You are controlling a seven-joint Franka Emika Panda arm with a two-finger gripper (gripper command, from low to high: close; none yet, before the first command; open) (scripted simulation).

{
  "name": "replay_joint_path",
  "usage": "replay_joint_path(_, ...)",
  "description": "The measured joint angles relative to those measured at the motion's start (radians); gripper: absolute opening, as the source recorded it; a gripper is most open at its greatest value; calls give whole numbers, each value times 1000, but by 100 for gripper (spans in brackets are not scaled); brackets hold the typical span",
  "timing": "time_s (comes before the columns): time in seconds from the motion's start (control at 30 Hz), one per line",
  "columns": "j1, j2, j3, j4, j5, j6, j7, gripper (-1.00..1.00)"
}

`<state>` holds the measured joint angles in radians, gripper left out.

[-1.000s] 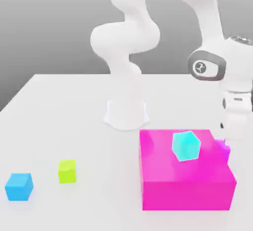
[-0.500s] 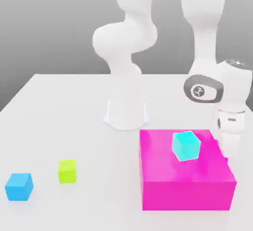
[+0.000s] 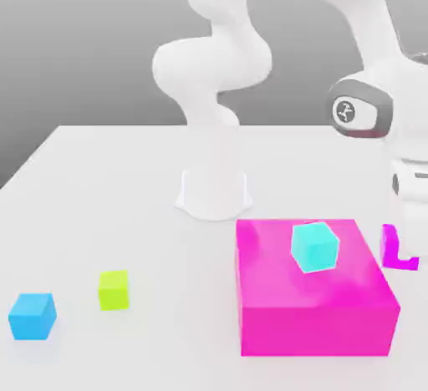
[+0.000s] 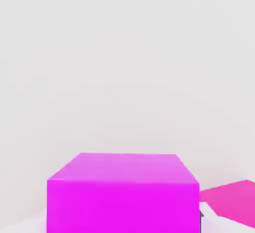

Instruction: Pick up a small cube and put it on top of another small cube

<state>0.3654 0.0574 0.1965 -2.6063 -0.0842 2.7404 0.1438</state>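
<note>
Nearest in the exterior view, a small blue cube [image 3: 32, 315] sits on the white tabletop [image 3: 109, 180] at the exterior view's left. Just beyond it, a little toward the exterior view's right and apart from it, is another small cube [image 3: 114, 290], lime yellow-green and about the same size, with nothing on top of it. On the exterior view's right stands a large flat magenta box [image 3: 318, 310], and a cyan cube [image 3: 315, 246] rests on its top face, lying flat but turned at an angle to the box's edges. Past the box's far right corner, just beside it, is the small cube [image 3: 389, 247], magenta-purple; only an L-shaped part of it shows, because a white finger of the end effector [image 3: 403, 246] crosses in front of it. The end effector is closed to a narrow gap with the small cube gripped between its fingers, well apart from the lime cube across the tabletop. In the hand view the small cube [image 4: 122, 192] looms close and square-on, its top face and one side lit, with a slanted sliver of the magenta box [image 4: 231, 204] beside it and the bare tabletop [image 4: 124, 53] beyond. Farther back in the exterior view, the arm's white round base [image 3: 214, 193] stands on the tabletop behind the box, and its links bend up and over to the wrist. On the grey joint housing above the end effector is a small round emblem [image 3: 345, 112]; no letters can be read in it.
</note>
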Motion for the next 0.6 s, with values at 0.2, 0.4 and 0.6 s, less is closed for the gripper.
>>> replay_joint_path(0.2, -277, -62, -132, -28, -19, -54, -195, -100)
replay_joint_path(0.4, -492, -148, -261, -123, -10, -79, -390, -100)
replay_joint_path(0.6, -628, -221, -427, -227, -2, -71, -566, -100)
